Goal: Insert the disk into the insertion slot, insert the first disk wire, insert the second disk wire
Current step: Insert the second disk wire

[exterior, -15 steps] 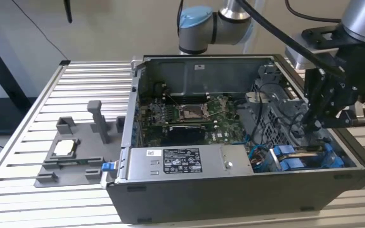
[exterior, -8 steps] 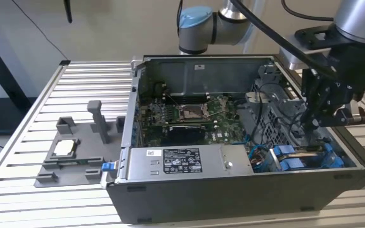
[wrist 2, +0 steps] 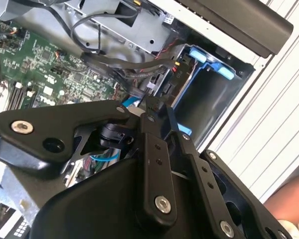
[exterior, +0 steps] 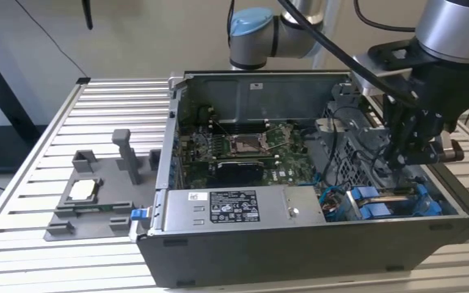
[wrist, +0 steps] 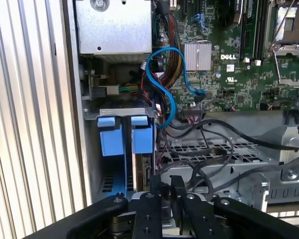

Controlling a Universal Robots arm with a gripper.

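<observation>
One gripper (exterior: pixel 403 160): mine, down inside the open PC case (exterior: pixel 316 256), right side of the exterior view, over the drive cage (wrist: pixel 224 149).
fingers (wrist: pixel 157 199): two, drawn close together with a thin gap in the first wrist view. Can't tell if anything is pinched between the tips.
disk (wrist: pixel 142 167): one, standing on edge in the insertion slot (wrist: pixel 123 112), lower right of the case in the exterior view, just beside my tips.
end tabs (wrist: pixel 106 137): four, bright blue, a pair at each end of the drive cage.
black wires (wrist: pixel 199 130): several, draped across the perforated cage, close to my tips. Can't count them exactly.
blue cable (wrist: pixel 164 74): one loop, running from the board side down toward the tabs.
motherboard (exterior: pixel 243 162): one, green, middle of the case, with one square CPU socket (exterior: pixel 247 143).
power-supply box (exterior: pixel 226 207): one, grey with a white sticker, along the near wall of the case, on the exterior view's left of the tabs.
table (exterior: pixel 39 262): one, slatted metal, with the case standing on it.
grey fixture (exterior: pixel 96 201): one, on the table at the exterior view's left, beside the case.
</observation>
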